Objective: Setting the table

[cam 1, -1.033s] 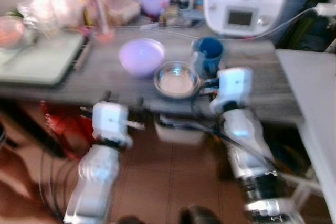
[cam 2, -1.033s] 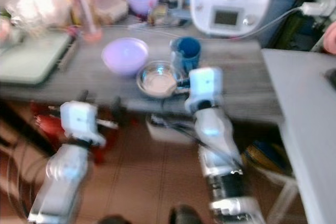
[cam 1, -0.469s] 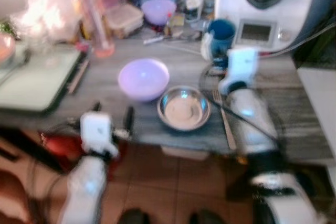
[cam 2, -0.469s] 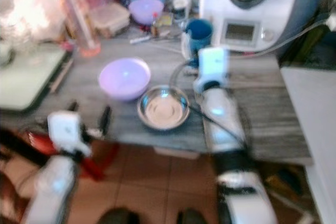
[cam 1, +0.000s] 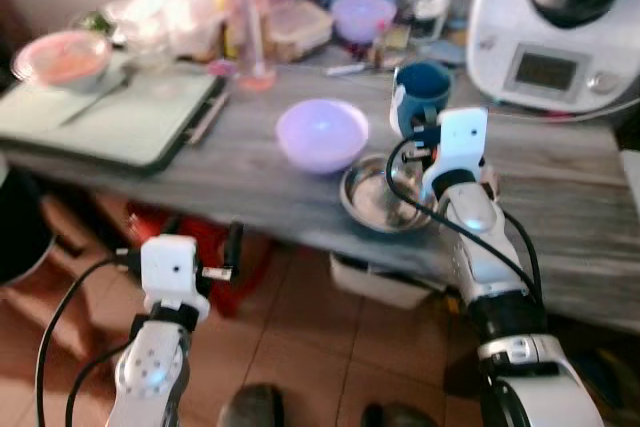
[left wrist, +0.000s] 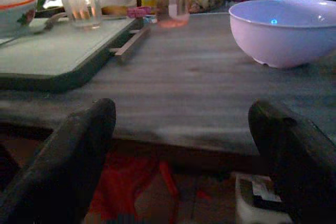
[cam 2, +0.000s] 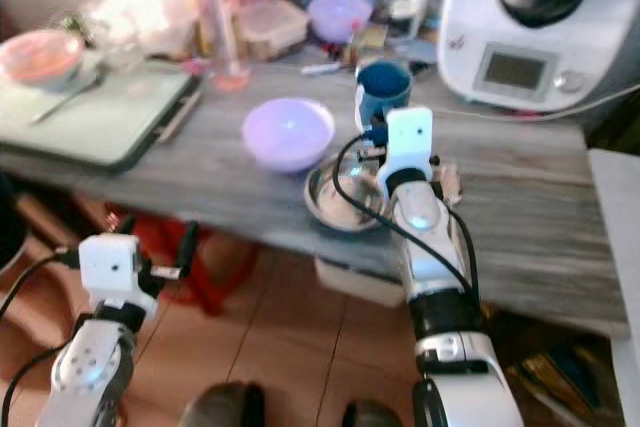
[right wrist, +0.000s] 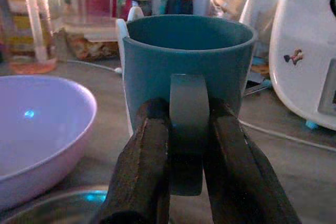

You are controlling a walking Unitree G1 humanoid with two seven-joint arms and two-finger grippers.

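A blue mug (cam 1: pixel 420 87) is held above the grey wooden table (cam 1: pixel 250 172), behind a steel bowl (cam 1: pixel 375 197) and to the right of a lilac bowl (cam 1: pixel 322 134). My right gripper (right wrist: pixel 189 111) is shut on the blue mug's handle (right wrist: pixel 188 98), one finger on each side, and the arm reaches over the steel bowl. The mug (right wrist: pixel 189 56) is upright and held up off the table. My left gripper (left wrist: pixel 181 114) is open with nothing in it, held low just off the table's near edge, facing the lilac bowl (left wrist: pixel 283 30).
A green tray (cam 1: pixel 110 117) with a glass (left wrist: pixel 79 3) and a pink-rimmed bowl (cam 1: pixel 65 55) lies at the left. A white kitchen machine (cam 1: pixel 560 27) stands at the back right. Jars, boxes and a pink tumbler (cam 1: pixel 250 27) crowd the back. A red object (left wrist: pixel 157 187) lies under the table.
The view has shifted. My right arm has carried the blue mug along and still holds its handle. The left arm stays low.
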